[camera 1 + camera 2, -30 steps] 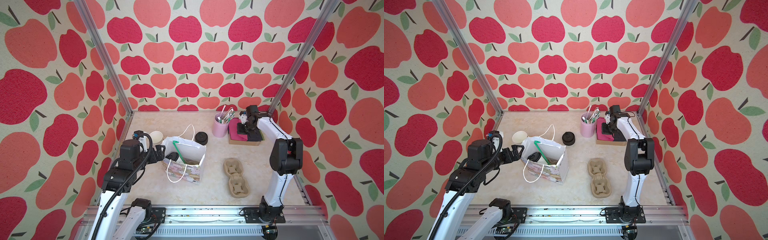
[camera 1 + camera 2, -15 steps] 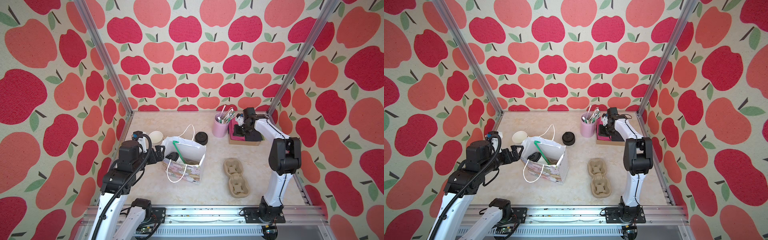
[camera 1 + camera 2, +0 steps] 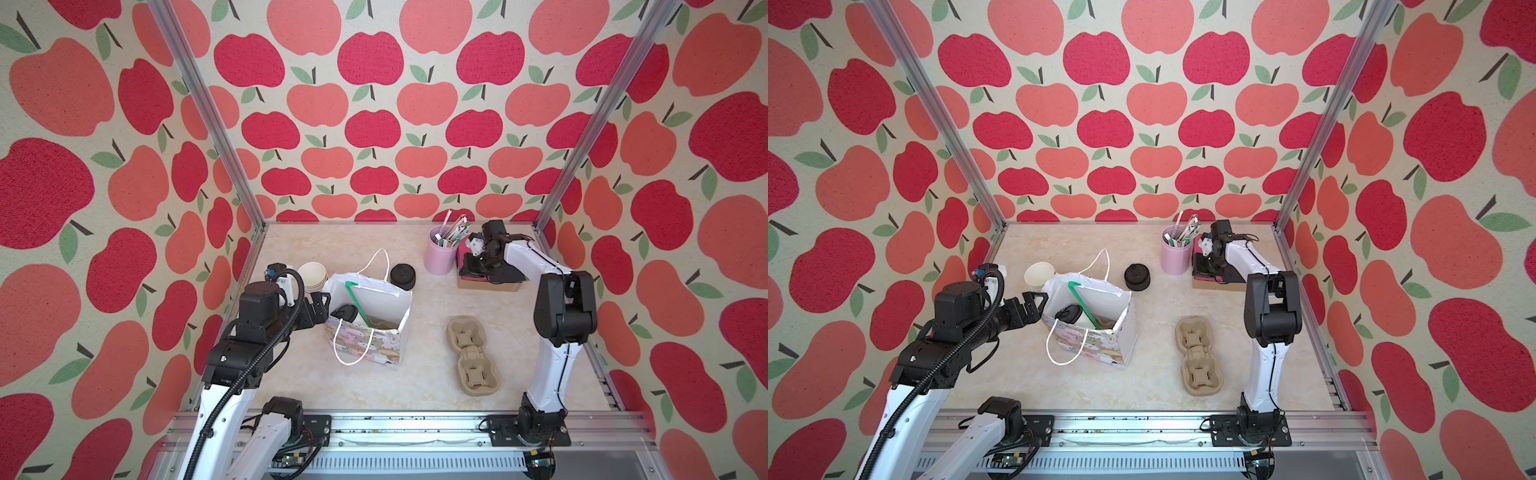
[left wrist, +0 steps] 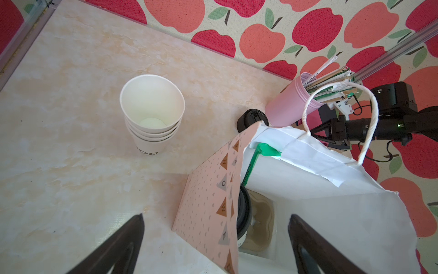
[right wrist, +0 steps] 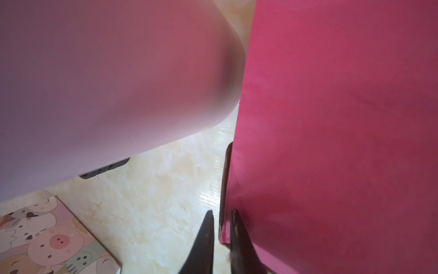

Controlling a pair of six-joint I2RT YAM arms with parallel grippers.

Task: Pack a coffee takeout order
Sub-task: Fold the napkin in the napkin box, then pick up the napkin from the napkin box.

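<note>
A white gift bag [image 3: 388, 309] [image 3: 1100, 299] stands open at mid-table. Inside it are the white paper cup with its black lid [image 3: 345, 311] [image 3: 1068, 312] [image 4: 243, 213] and the green straw [image 3: 356, 302] [image 3: 1083, 304] [image 4: 251, 163], which leans on the bag's wall. My left gripper [image 3: 320, 307] [image 3: 1034, 305] [image 4: 216, 215] is wide open, straddling the bag's near side wall. The magenta napkin stack [image 5: 331, 118] [image 3: 462, 251] lies in a cardboard box at the back right. My right gripper [image 5: 221, 211] [image 3: 473, 266] [image 3: 1205, 266] is at the stack's edge, its jaws a narrow gap apart with the edge between them.
A stack of lidless white cups [image 3: 312, 274] [image 4: 151, 113] stands behind the left gripper. Spare black lids [image 3: 402, 276] [image 3: 1136, 276] sit behind the bag. A pink holder of wrapped straws [image 3: 440, 253] [image 5: 106, 83] stands close beside the napkin box [image 3: 486, 286]. A pulp cup carrier [image 3: 471, 355] lies front right.
My right gripper has dropped to the napkin stack's edge and its jaws have parted slightly. The left arm and the bag have not moved.
</note>
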